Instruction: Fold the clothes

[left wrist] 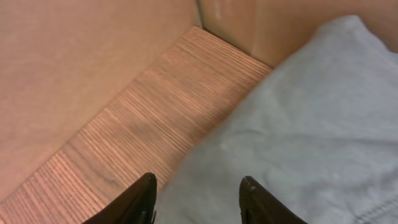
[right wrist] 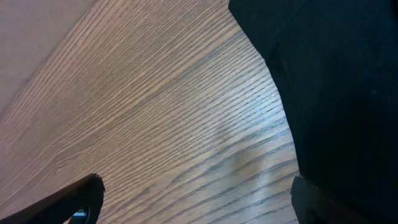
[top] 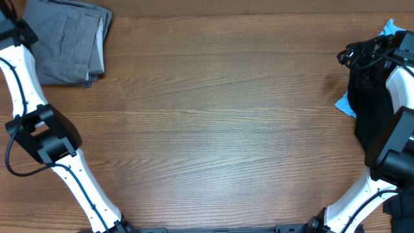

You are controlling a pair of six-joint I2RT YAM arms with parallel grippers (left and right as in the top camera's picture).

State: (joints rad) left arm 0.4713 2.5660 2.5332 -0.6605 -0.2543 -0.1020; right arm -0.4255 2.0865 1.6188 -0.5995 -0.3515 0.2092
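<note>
The grey shorts (top: 68, 42) lie folded at the table's far left corner; in the left wrist view the grey shorts (left wrist: 311, 124) fill the right side. My left gripper (left wrist: 198, 186) is open and empty, its fingers over the shorts' left edge. A black garment (top: 365, 97) lies bunched at the right edge on light-blue cloth (top: 345, 103). In the right wrist view my right gripper (right wrist: 196, 193) is wide open and empty above bare wood, its right finger at the edge of the black garment (right wrist: 336, 81). No denim shorts are in view.
The wooden table (top: 213, 123) stretches between the two piles. A beige wall (left wrist: 74, 62) stands close behind the table's far left corner. The left arm (top: 45, 136) runs along the left edge and the right arm (top: 394, 149) along the right edge.
</note>
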